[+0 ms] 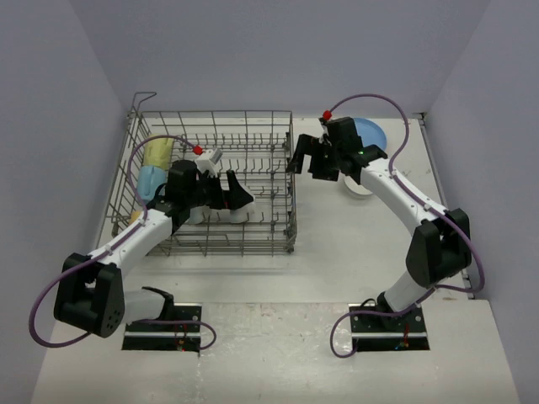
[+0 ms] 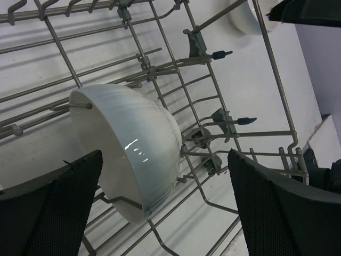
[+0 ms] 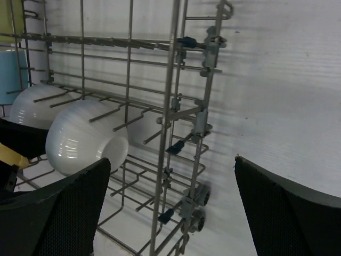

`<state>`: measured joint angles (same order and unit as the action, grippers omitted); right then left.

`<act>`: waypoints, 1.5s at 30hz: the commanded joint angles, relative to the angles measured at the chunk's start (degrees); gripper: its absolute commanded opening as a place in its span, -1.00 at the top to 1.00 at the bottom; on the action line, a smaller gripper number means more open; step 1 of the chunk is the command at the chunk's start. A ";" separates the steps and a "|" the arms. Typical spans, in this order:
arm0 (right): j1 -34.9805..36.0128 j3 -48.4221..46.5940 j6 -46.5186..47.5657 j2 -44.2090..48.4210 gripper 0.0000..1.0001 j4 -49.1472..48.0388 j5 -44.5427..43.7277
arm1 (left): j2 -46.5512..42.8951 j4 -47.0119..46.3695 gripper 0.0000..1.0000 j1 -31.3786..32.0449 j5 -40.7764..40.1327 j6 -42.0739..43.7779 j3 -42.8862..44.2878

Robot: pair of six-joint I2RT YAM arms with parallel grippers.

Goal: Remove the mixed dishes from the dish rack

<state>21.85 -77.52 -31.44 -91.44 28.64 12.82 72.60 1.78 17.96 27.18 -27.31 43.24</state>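
Observation:
The grey wire dish rack [image 1: 253,126] stands left of centre. It holds white bowls on their sides [image 1: 238,216] and three mugs along its left wall: pale yellow-green [image 1: 156,154], light blue [image 1: 150,178] and yellow [image 1: 135,217]. My left gripper [image 1: 238,198] is inside the rack, open. In the left wrist view it [image 2: 165,213] has a white bowl [image 2: 128,154] between its fingers, nearer the left finger [image 2: 53,208]. My right gripper [image 1: 307,164] is open and empty, and straddles the rack's right wall [image 3: 170,133]. Its view shows two white bowls [image 3: 80,141] inside.
A blue plate [image 1: 369,130] and a white bowl [image 1: 358,187] lie on the table right of the rack, under my right arm. The bowl also shows beyond the rack in the left wrist view [image 2: 248,16]. Grey walls close in left, right and behind.

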 commanded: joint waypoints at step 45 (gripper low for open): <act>6.63 -4.75 -8.81 -12.89 0.57 2.91 -7.20 | -4.13 -27.26 1.00 -3.19 21.77 -13.12 -0.27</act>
<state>29.17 -81.01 -39.64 -102.85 29.08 8.56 74.24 -6.11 15.57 41.54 -38.76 38.72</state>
